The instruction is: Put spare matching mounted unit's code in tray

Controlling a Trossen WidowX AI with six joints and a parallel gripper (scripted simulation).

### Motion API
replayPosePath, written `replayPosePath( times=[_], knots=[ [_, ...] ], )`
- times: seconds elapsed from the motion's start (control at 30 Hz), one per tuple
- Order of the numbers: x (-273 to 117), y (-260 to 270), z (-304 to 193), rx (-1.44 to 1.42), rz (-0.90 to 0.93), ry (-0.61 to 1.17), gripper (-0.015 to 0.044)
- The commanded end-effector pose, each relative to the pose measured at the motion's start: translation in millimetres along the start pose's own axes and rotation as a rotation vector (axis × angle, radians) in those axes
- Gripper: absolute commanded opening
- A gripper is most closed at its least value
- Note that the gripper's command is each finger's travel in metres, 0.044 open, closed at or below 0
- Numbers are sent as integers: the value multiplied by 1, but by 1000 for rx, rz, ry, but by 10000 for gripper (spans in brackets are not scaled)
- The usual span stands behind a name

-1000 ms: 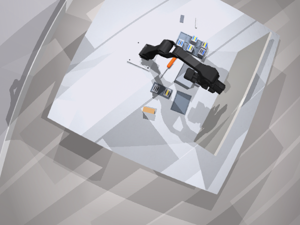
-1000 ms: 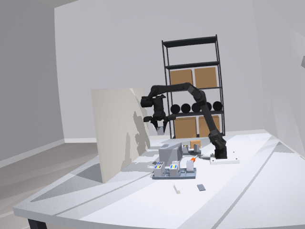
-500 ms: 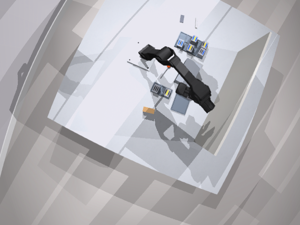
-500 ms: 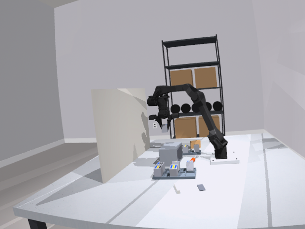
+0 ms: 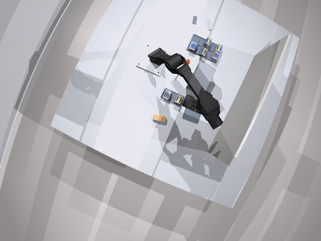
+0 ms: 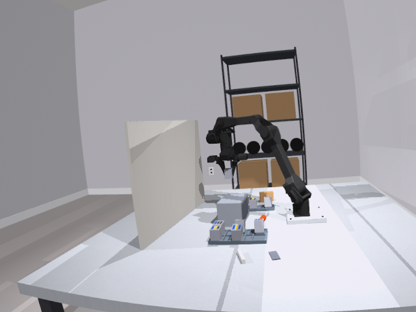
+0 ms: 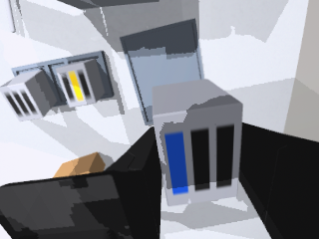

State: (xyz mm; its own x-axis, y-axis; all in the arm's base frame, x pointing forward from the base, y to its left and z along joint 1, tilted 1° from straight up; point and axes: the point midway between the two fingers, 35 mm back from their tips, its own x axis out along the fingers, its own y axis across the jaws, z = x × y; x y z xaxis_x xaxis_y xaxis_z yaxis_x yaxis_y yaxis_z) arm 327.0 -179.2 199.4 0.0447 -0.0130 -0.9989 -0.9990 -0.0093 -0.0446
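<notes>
Two small things lie nearest you in the exterior view: a flat slate-grey card (image 5: 194,20) (image 6: 274,255) and a thin off-white bar (image 5: 210,24) (image 6: 240,256). Just beyond, you have a dark blue-grey compartment rack (image 5: 199,39) (image 6: 238,241) carrying five grey block units with striped faces. Behind it stands a large grey box (image 5: 204,72) (image 6: 230,209), with an orange-handled screwdriver (image 5: 187,62) (image 6: 262,218) beside it. To the left, a tall beige upright panel (image 5: 259,96) (image 6: 168,188) stands on the worktop (image 5: 124,111) (image 6: 309,268) (image 7: 239,50).

Your black gripper (image 5: 191,102) (image 6: 228,171) (image 7: 186,128) is partway open, its fingers clamped on a grey rectangular spare (image 6: 228,173) (image 7: 199,161) held up off the worktop. Its striped face reads blue, black, black in your wrist view. The shallow blue-grey tray (image 5: 191,116) (image 7: 164,75) lies on the worktop below; the spare is outside it, in your grip.

Farther back, you see a smaller dark rack (image 5: 172,98) (image 6: 263,208) (image 7: 108,75) with two striped units, and an orange-tan block (image 5: 158,118) (image 6: 266,195) (image 7: 82,165) near it. Well behind the worktop stands a black metal shelf unit (image 6: 262,88) with brown boxes
</notes>
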Motion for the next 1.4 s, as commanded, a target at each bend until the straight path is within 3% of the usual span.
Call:
replayPosePath(
  times=[0.0, 1.37],
  knots=[
    [1, -2, -1, -6, -9, -1, 0],
    [29, -7, -4, -6, -9, -1, 0]
  ],
)
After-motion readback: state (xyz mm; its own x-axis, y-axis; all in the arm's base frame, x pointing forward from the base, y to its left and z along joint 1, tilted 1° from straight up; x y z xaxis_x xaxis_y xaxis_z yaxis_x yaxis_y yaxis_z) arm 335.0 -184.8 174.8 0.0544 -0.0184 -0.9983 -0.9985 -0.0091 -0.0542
